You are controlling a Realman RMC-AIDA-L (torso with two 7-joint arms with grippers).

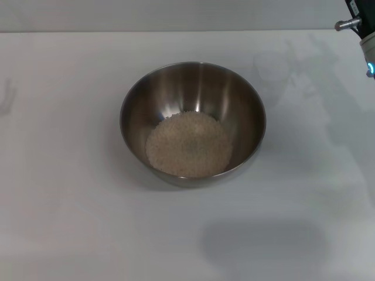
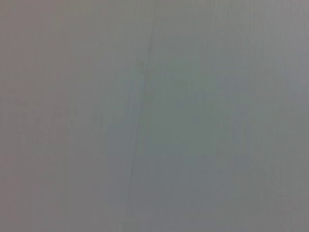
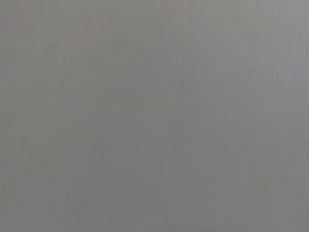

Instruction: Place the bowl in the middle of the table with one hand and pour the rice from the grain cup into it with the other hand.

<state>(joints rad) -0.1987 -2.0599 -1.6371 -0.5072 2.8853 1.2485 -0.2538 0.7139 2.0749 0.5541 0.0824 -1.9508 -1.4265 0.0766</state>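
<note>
My right arm [image 1: 360, 26] shows only at the table's [image 1: 64, 222] far right corner (fingers out of view, I cannot tell their state), well apart from the centred bowl [image 1: 193, 88] holding rice [image 1: 188, 144]; cup faintly seen.

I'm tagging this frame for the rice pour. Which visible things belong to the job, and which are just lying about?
Job:
bowl
rice, lying in the bowl
table
grain cup, faint, beyond the bowl

Lying about:
nothing; only part of the right arm at the far right edge.
</note>
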